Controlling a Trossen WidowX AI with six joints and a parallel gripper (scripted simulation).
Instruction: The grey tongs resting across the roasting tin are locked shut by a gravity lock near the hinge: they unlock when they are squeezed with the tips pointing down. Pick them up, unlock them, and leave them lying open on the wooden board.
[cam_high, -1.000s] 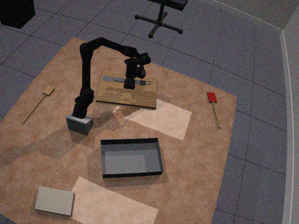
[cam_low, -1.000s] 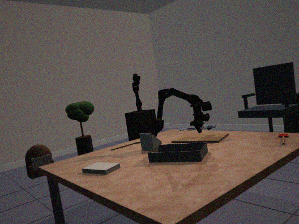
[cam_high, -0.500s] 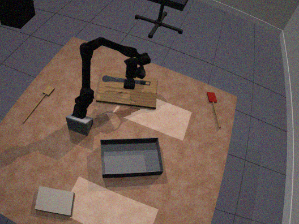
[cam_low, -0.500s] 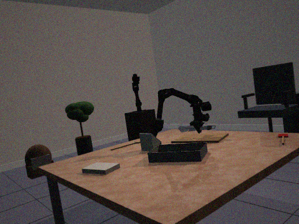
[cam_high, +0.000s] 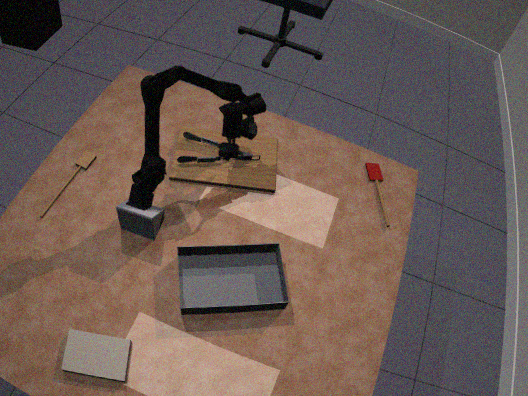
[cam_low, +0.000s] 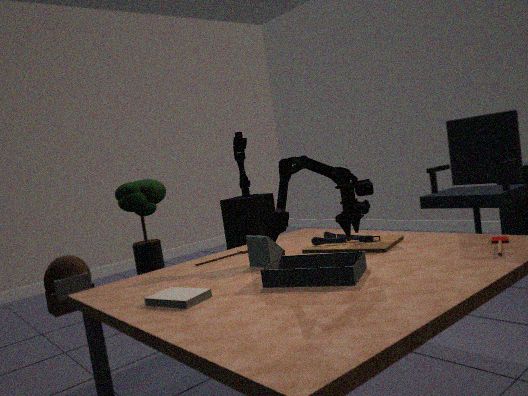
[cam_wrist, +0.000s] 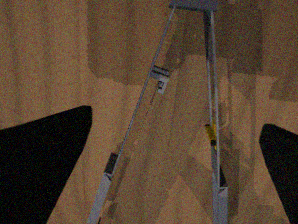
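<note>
The grey tongs (cam_high: 204, 159) (cam_low: 330, 240) (cam_wrist: 220, 202) lie on the wooden board (cam_high: 260, 178) (cam_low: 385, 243) (cam_wrist: 45, 50). Their two arms are spread apart in a V, with the dark ends toward the left in the top view and the hinge end toward the right. The wrist view shows the hinge end at the top and a wide gap between the arms. My gripper (cam_high: 229, 150) (cam_low: 351, 235) (cam_wrist: 177, 123) is open, pointing down low over the board, with one finger on each side of the tongs, apart from both arms in the wrist view.
The empty roasting tin (cam_high: 231, 307) (cam_low: 310, 278) stands nearer the front. A pale flat block (cam_high: 97, 355) (cam_low: 177, 297) lies front left. A red-headed spatula (cam_high: 374, 172) (cam_low: 500, 240) lies far right, and a tan one (cam_high: 86, 161) lies left of the arm's base.
</note>
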